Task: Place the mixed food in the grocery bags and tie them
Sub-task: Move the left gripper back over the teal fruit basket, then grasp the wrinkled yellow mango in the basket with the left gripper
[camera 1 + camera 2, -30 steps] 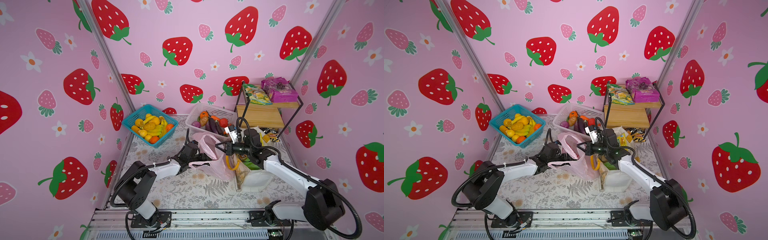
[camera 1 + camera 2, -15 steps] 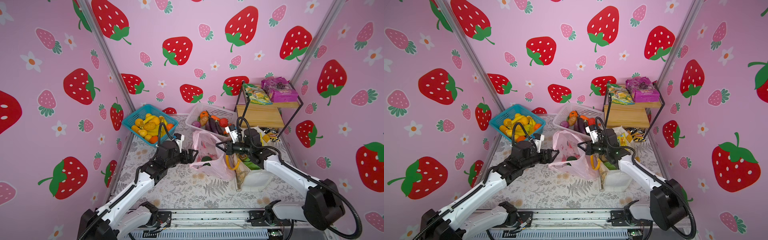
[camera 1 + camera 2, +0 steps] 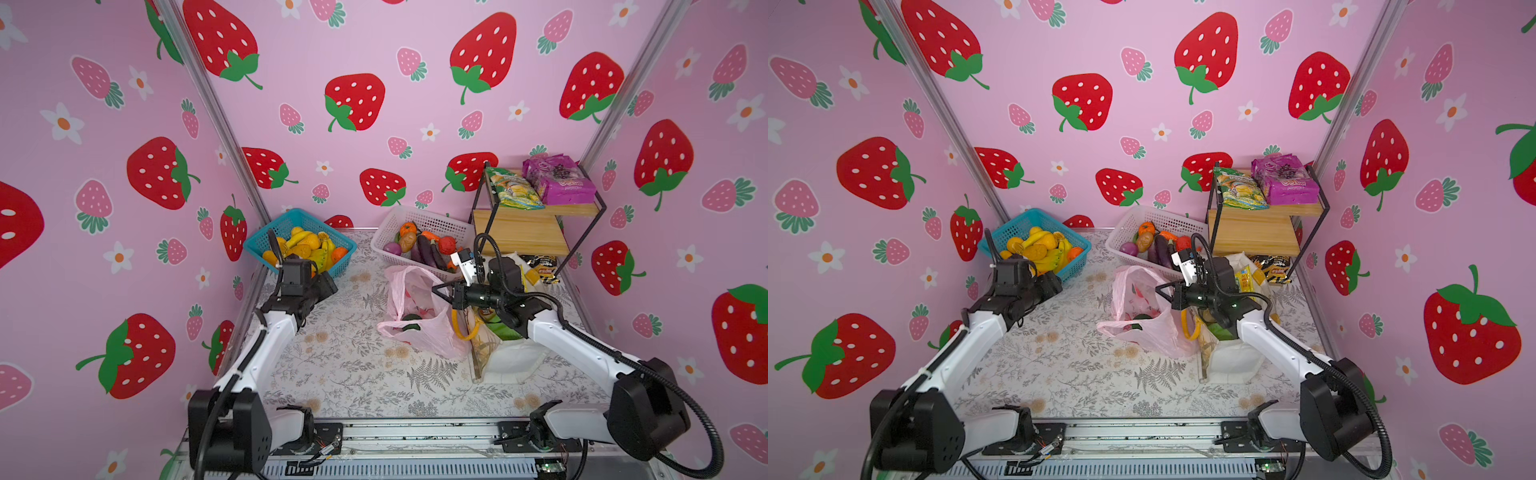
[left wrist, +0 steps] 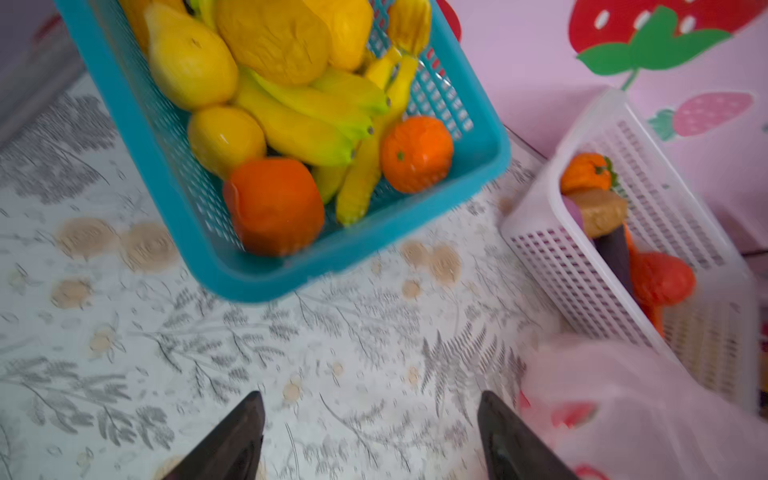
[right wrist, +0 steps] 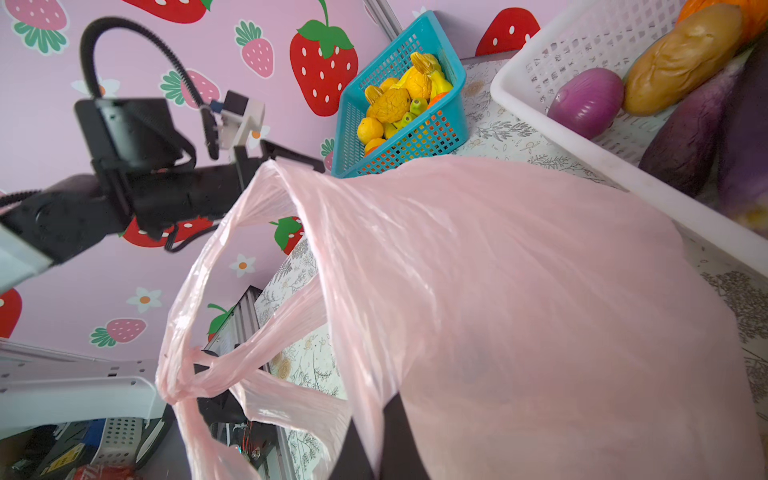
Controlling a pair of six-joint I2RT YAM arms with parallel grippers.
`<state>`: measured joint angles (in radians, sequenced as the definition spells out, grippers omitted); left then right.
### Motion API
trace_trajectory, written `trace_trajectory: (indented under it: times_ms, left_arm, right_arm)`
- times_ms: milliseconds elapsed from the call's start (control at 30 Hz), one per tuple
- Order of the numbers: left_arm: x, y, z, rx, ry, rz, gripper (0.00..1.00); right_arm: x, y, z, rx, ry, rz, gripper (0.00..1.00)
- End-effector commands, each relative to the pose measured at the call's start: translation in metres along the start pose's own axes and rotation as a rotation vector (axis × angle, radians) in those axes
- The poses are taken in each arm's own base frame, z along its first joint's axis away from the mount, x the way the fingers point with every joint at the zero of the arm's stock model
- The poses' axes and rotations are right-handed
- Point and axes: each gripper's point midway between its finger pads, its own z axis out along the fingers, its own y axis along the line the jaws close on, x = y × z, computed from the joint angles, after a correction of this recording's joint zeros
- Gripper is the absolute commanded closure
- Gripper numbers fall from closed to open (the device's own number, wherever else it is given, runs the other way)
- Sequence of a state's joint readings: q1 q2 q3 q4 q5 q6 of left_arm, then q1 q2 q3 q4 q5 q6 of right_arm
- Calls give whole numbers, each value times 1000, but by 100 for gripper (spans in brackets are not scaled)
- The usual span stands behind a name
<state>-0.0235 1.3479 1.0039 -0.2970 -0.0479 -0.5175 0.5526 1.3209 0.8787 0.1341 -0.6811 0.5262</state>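
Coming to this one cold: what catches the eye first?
The pink carrier bag at mid-table, one side pinched and held up by the right gripper. Then the blue basket of yellow and orange toy fruit at back left, with the open left gripper near it.

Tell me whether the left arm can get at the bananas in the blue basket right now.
Probably yes. The left gripper is open and empty just short of the blue basket, the bananas lie exposed in it, and only bare tabletop lies between.
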Motion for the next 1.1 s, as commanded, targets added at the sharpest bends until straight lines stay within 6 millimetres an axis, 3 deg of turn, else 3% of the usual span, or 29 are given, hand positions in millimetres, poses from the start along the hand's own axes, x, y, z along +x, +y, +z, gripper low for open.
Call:
trace_trajectory:
  times_ms: [0, 200, 300, 500, 767, 1067]
  left_arm:
    - [-60, 11, 12, -154, -116, 61, 19]
    - [-97, 27, 77, -279, -15, 150, 17]
    - [-112, 31, 101, -336, 24, 231, 14]
    - [-122, 36, 142, -407, 125, 443, 9]
    - [-119, 46, 177, -447, 226, 611, 7]
    - [-108, 61, 200, -477, 291, 708, 7]
  right_arm:
    - [-9, 9, -5, -29, -31, -38, 100]
    - [-9, 9, -6, -29, -36, -47, 100]
    - [-8, 6, -6, -16, -37, -54, 100]
    - [-2, -1, -1, -8, -18, -44, 100]
    - [-1, -9, 2, 7, -11, -35, 100]
    - [1, -13, 2, 14, -4, -28, 100]
